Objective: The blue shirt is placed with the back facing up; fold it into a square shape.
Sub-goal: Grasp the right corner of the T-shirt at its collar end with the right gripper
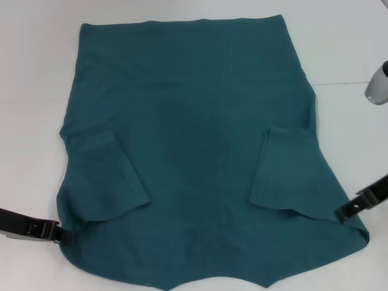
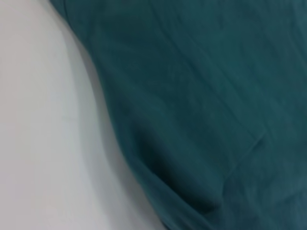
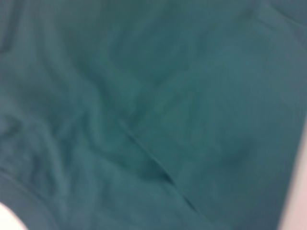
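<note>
White table (image 1: 36,91), blue shirt (image 1: 194,121) lengthwise, hem far, sleeves infolded

You get bright, even overhead light on the white table (image 1: 30,91), with only a thin soft shadow along the edge of the blue shirt (image 1: 194,121). No glare there. Both wrist views are soft and out of focus, smearing the shirt's folds.

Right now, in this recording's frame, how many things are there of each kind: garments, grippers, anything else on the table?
Blue shirt, spread flat with both sleeves folded in: 1
Grippers at its near corners, left gripper and right gripper: 2
Anything else on the table: 0
Total: 3
</note>
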Tool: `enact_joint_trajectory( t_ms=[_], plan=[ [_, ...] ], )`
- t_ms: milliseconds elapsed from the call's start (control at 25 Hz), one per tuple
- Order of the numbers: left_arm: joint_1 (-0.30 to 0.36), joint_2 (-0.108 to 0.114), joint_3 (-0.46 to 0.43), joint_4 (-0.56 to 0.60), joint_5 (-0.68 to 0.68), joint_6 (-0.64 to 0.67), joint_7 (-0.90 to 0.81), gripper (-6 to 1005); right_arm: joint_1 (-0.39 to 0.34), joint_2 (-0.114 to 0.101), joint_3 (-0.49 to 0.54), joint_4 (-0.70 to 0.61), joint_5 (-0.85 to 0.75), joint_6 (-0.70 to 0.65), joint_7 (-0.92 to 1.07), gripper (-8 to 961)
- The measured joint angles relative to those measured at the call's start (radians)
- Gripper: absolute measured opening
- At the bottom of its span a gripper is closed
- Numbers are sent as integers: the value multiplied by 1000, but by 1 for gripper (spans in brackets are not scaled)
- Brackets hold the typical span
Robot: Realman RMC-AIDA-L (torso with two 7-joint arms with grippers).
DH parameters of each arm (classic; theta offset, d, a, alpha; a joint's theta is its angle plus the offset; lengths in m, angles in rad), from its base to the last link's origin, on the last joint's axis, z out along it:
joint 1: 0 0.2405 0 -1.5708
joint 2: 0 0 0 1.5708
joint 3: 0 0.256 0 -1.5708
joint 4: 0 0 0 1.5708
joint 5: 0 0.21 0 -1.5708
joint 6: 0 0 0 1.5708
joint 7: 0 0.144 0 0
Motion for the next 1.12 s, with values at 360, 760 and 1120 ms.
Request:
enact_joint_trajectory(
  t_ms=[360, 760, 1120],
  plan=[
    [2, -3, 30, -1, -1, -10, 4, 24, -17, 6, -3, 19, -127, -5, 42, 938],
    [5, -7, 32, -2, -2, -12, 3, 25, -15, 7, -14, 94, -126, 29, 40, 937],
    [2, -9, 34, -2, -3, -12, 3, 26, 5, 8, -24, 176, -121, 80, 36, 718]
  ],
)
